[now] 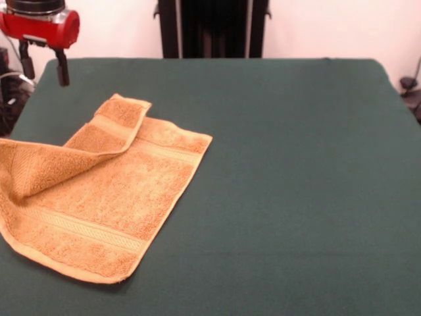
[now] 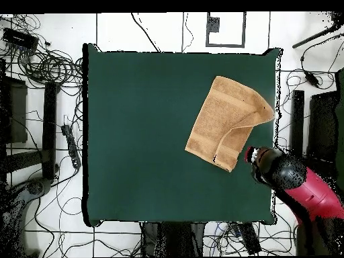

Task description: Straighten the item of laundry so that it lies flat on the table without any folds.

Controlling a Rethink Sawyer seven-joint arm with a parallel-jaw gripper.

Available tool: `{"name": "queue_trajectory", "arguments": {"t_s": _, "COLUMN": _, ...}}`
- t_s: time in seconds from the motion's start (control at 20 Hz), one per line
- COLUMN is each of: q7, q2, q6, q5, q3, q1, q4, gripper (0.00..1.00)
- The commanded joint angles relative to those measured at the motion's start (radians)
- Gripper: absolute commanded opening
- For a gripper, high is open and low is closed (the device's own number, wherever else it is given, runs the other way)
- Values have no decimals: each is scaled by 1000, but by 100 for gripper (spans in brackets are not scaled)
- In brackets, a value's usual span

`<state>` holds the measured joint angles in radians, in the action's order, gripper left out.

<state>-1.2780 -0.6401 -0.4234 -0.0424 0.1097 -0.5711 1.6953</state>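
Observation:
The item of laundry, a golden-orange towel, lies at the left of the green table. One corner is folded back over it as a raised flap, and paler bands cross near its ends. My gripper hangs open and empty above the table's far left corner, behind the towel and clear of it. In the overhead view the towel is at the table's upper right. The gripper's head sits just off the towel's lower right corner, near the table's right edge.
The towel's left end reaches the table's left edge in the front view. Cables and dark equipment lie on the floor around the table. A black stand rises behind the far edge.

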Motion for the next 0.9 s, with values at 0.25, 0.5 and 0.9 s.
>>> {"name": "queue_trajectory", "arguments": {"t_s": 0.25, "q7": -96, "q2": 57, "q6": -45, "q5": 11, "q3": -153, "q1": 38, "q4": 0, "gripper": 100}}
{"name": "queue_trajectory", "arguments": {"t_s": 0.5, "q7": -104, "q2": 59, "q6": -45, "q5": 3, "q3": -159, "q1": 39, "q4": 2, "gripper": 100}}
{"name": "queue_trajectory", "arguments": {"t_s": 0.9, "q7": -123, "q2": 72, "q6": -45, "q5": 1, "q3": -146, "q1": 62, "q4": -14, "gripper": 100}}
